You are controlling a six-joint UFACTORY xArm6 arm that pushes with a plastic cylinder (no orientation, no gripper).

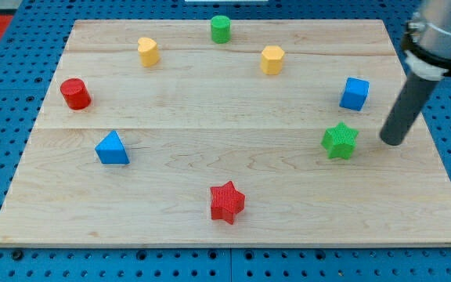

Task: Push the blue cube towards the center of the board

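One view only, so here's your picture: blue cube (pixel 355 93) sits near the board's (pixel 210 204) right edge, and your tip (pixel 393 142) is just right and below it, touching nothing. No gripper, just a bare rod.

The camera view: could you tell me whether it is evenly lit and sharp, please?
In the camera view, light is soft and even, without glare on the board; the blue cube and green star are sharp; my tip looks slightly soft, casting only a faint shadow.

Dark grey rod, my tip (pixel 393 142)
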